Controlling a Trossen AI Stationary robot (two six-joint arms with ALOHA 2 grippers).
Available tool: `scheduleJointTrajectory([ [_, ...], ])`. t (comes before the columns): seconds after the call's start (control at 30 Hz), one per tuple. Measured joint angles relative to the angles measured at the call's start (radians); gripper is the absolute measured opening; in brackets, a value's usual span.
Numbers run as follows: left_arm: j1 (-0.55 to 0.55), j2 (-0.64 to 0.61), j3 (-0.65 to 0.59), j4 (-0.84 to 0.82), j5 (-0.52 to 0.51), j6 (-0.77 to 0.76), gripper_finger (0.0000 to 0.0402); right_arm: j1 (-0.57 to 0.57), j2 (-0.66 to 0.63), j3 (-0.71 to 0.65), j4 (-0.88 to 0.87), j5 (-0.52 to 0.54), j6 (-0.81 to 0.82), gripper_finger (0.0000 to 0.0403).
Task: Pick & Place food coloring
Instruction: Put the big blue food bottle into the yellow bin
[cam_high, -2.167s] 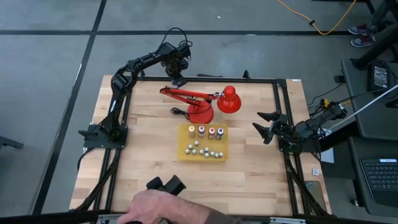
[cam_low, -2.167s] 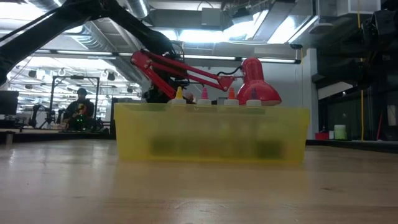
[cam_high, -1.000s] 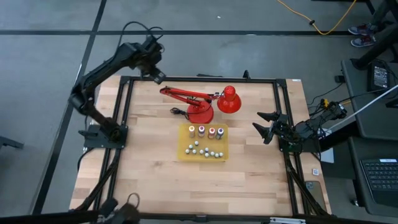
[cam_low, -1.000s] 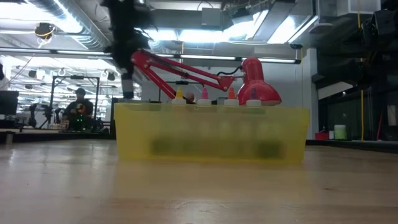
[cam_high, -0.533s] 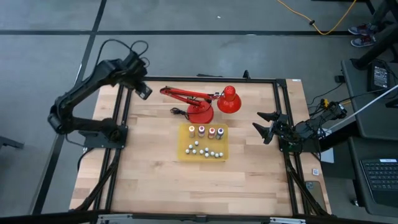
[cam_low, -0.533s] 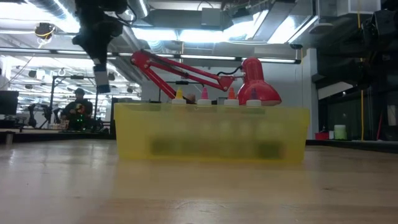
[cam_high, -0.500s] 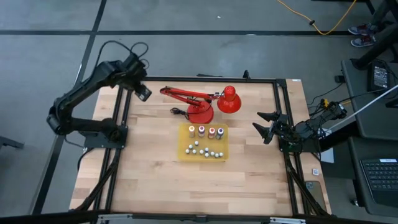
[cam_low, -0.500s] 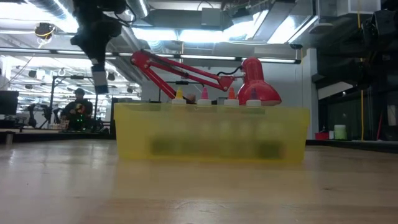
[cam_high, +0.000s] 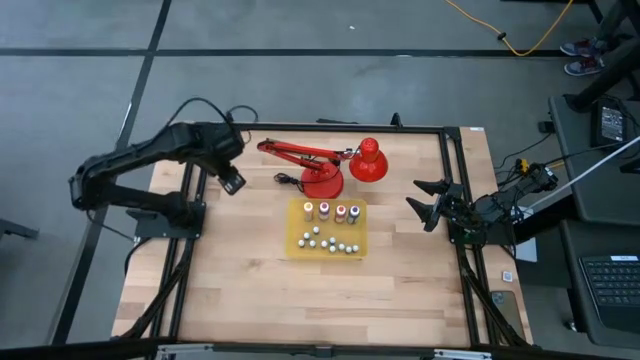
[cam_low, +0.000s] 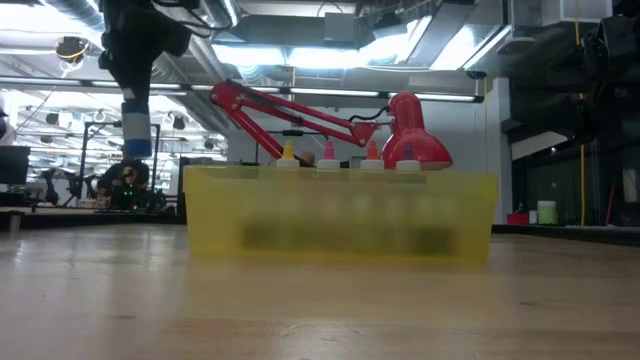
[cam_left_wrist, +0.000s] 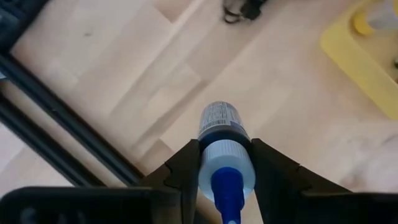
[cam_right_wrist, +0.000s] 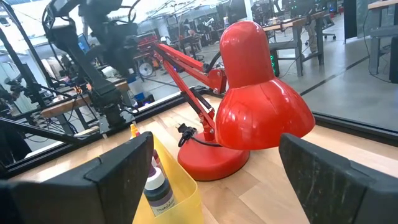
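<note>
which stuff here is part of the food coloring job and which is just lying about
Part of the job:
- blue food coloring bottle, clamped in the left gripper
- food coloring bottles standing in the yellow tray
- right gripper, waiting at the table's right edge, jaws open

Just lying about:
- red desk lamp
- small white pieces in the tray

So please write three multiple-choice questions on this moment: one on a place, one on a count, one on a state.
1. Where is the left gripper?
A. over the table's far left part
B. inside the yellow tray
C. on the lamp

2. How many bottles stand upright in the yellow plastic tray?
A. one
B. four
C. nine

3. The right gripper is
A. open
B. shut on a bottle
C. shut on the lamp

Key: A, the left gripper, holding the small blue-capped bottle, hangs there; B, four stand in the tray; A, the right gripper holds nothing.
</note>
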Motion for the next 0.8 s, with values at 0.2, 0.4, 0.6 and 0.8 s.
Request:
scheduleJointTrajectory([
  [0.2, -0.165, 0.046, 0.001, -0.001, -0.027, -0.135, 0.0116, 0.000, 0.000, 0.000, 0.000, 0.000, 0.000, 0.0347],
  [0.4, -0.296, 0.140, 0.084, -0.008, -0.051, -0.245, 0.0116, 0.000, 0.000, 0.000, 0.000, 0.000, 0.000, 0.0347],
  [0.6, -0.400, 0.282, 0.226, -0.008, -0.061, -0.300, 0.0116, 0.000, 0.000, 0.000, 0.000, 0.000, 0.000, 0.0347],
  [0.8, -0.454, 0.441, 0.373, -0.006, -0.079, -0.314, 0.0116, 0.000, 0.000, 0.000, 0.000, 0.000, 0.000, 0.0347],
])
